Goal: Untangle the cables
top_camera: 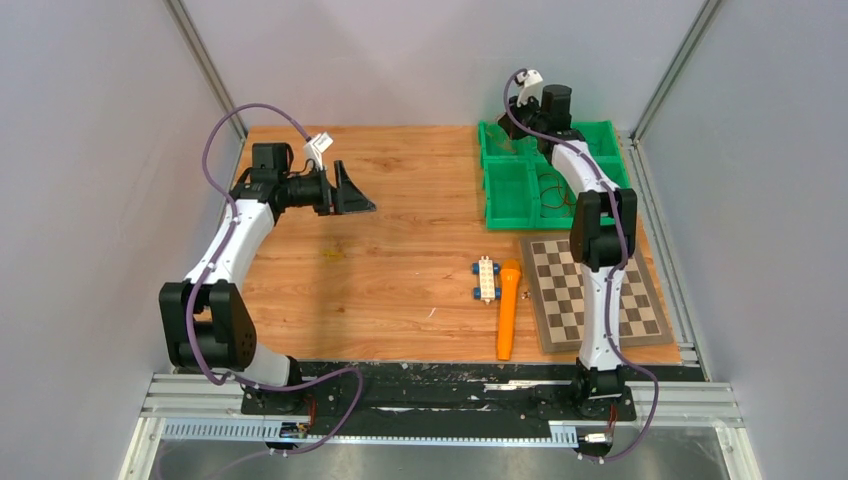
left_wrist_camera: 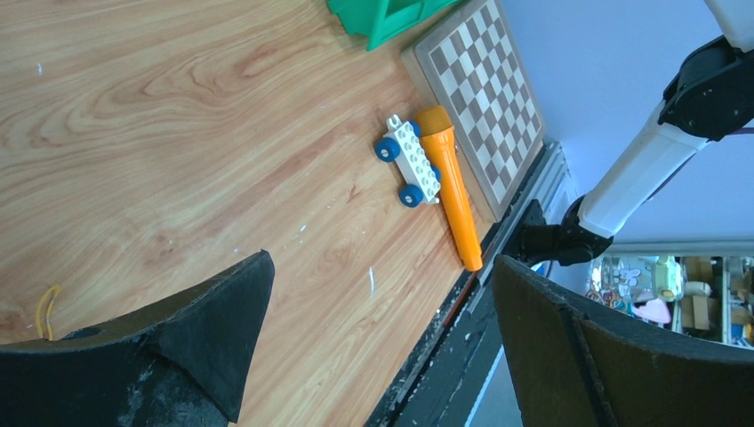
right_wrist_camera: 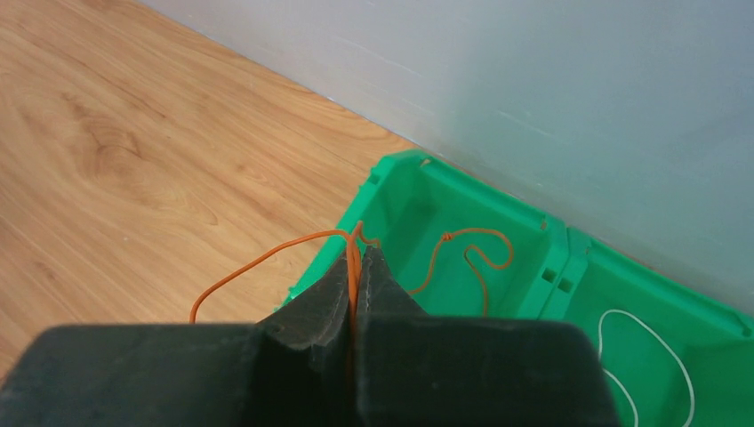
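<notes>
Clenched on an orange wire (right_wrist_camera: 353, 276), the right hand (right_wrist_camera: 358, 253) is hovering over the corner of the green bin (right_wrist_camera: 418, 209), about to let that one strand go into the corner compartment. The left hand (left_wrist_camera: 382, 262) is hanging released and empty above the desk (top_camera: 400, 260), apparently waiting to take or pin a strand. A checkerboard (top_camera: 555, 290), an orange flashlight (top_camera: 508, 310) and a wheeled toy block (top_camera: 486, 279) are lying side by side at the near right, away from the work. The pinched wire's loose ends are arching out, one over the wood, one into the bin. A white wire (right_wrist_camera: 658, 326) is curling in the neighbouring compartment, and a yellow wire (left_wrist_camera: 44, 307) is lying alone on the desk, seemingly already separated.
</notes>
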You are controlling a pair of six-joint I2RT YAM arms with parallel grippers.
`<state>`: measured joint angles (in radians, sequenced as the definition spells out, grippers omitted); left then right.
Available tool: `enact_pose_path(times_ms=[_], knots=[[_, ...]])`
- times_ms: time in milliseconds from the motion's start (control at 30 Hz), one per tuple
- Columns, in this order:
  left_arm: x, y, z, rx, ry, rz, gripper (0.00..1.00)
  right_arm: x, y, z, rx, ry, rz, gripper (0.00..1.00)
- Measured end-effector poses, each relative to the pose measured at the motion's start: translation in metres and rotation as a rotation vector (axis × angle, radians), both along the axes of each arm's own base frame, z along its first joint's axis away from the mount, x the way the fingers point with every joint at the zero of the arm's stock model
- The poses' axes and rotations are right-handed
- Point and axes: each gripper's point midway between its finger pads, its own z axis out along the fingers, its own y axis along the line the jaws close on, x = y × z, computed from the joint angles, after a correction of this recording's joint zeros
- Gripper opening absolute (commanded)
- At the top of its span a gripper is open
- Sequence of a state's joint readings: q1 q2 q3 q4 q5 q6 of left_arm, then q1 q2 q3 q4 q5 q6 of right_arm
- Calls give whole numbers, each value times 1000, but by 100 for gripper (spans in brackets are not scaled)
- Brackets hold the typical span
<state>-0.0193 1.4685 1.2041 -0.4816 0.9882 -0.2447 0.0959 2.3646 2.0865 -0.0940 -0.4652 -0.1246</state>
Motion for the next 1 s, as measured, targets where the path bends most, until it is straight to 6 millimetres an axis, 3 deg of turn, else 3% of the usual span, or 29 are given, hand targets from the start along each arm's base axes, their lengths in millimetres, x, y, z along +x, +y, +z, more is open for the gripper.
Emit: enact_pose_path(times_ms=[133, 233, 300, 433, 667, 767, 867, 1000], knots=[[3, 0, -8, 3, 26, 2, 100, 6, -4, -22, -13, 19, -28, 9], [2, 0, -11, 5, 39, 2, 100, 11, -8, -35, -27, 25, -47, 28], [3, 0, -11, 6, 36, 1, 100, 13, -9, -41, -38, 25, -53, 32], [3, 1, -12, 13, 39, 6, 100, 15, -11, -41, -46, 11, -60, 41], [5, 4, -15, 37, 40, 22, 100, 10, -12, -40, -54, 8, -57, 72], [7, 7, -17, 55, 34, 33, 100, -1, -13, -29, -64, 11, -49, 81], [8, 17, -22, 84, 42, 59, 100, -16, -12, -2, -71, -9, -28, 84], [11, 42, -34, 139, 68, 124, 100, -39, -8, 43, -75, -63, 19, 74]])
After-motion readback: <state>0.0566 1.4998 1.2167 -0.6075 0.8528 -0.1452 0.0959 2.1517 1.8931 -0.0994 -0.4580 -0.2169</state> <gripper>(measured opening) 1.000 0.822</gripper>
